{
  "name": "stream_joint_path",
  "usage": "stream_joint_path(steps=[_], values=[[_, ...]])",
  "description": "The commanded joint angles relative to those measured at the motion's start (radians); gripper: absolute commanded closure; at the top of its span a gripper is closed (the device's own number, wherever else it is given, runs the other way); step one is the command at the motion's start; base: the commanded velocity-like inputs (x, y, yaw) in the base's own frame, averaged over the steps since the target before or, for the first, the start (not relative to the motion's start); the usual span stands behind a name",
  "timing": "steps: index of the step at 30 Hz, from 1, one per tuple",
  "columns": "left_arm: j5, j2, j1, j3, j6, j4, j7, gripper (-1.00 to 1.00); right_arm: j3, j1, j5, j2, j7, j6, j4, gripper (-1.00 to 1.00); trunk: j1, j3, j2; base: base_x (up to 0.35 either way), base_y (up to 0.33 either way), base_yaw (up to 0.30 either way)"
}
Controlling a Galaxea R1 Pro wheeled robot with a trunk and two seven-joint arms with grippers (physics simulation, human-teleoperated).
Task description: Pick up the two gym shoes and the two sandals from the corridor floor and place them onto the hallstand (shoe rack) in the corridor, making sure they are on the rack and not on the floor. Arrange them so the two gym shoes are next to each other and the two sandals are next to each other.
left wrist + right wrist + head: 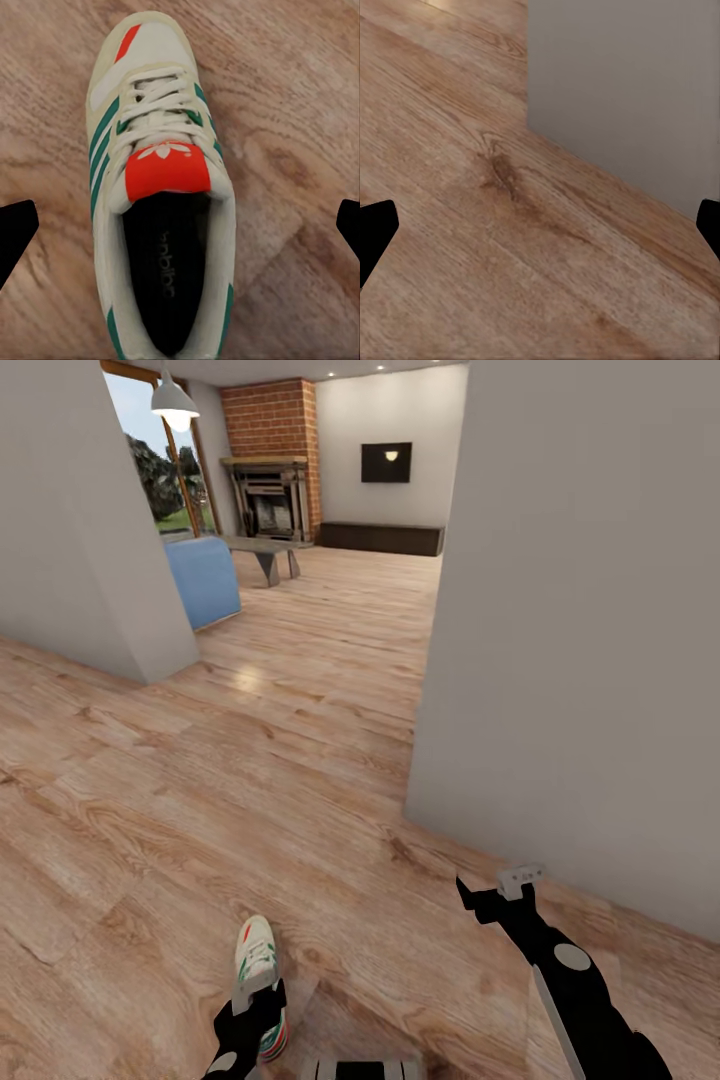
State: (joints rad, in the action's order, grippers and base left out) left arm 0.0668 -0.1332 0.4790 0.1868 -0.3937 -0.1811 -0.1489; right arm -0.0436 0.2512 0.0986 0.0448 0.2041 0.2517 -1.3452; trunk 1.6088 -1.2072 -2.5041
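One gym shoe (pixel 256 966) lies on the corridor floor (pixel 200 810) close in front of me. It is white with green stripes and a red-orange tongue label, toe pointing away from me. My left gripper (pixel 252 1005) hovers right over its heel end. In the left wrist view the gym shoe (pixel 161 150) sits between the two black fingertips (pixel 15 232), which are spread wide: the left gripper (pixel 180 229) is open. My right gripper (pixel 497 888) hangs open over bare floor (pixel 472 247) near a wall. The sandals and the hallstand are out of view.
A grey wall corner (pixel 560 660) stands close on the right, also in the right wrist view (pixel 630 82). Another wall (pixel 70 540) is at the left. Between them the floor runs into a living room with a blue sofa (pixel 205 580), a low table (pixel 265 550) and a brick fireplace (pixel 270 470).
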Motion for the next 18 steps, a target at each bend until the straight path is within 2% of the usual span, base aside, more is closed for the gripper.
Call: stream_joint_path(steps=[1, 8, 18], values=[[0.007, 0.000, 0.000, 0.000, -0.004, 0.000, 0.000, -1.00, -0.002, 0.000, 0.010, 0.000, 0.008, 0.005, -0.002, -1.00, 0.000, -0.006, -0.001, 0.000, 0.000, 0.000], [0.007, 0.000, 0.000, 0.000, -0.004, 0.001, 0.000, -1.00, -0.002, 0.000, 0.010, 0.000, 0.008, 0.005, -0.002, -1.00, 0.003, -0.045, -0.002, 0.000, 0.000, 0.000], [0.007, 0.000, 0.001, -0.001, -0.004, 0.000, 0.000, -1.00, -0.002, 0.000, 0.009, 0.000, 0.008, 0.003, -0.003, -1.00, 0.003, -0.054, -0.002, 0.000, 0.000, 0.000]])
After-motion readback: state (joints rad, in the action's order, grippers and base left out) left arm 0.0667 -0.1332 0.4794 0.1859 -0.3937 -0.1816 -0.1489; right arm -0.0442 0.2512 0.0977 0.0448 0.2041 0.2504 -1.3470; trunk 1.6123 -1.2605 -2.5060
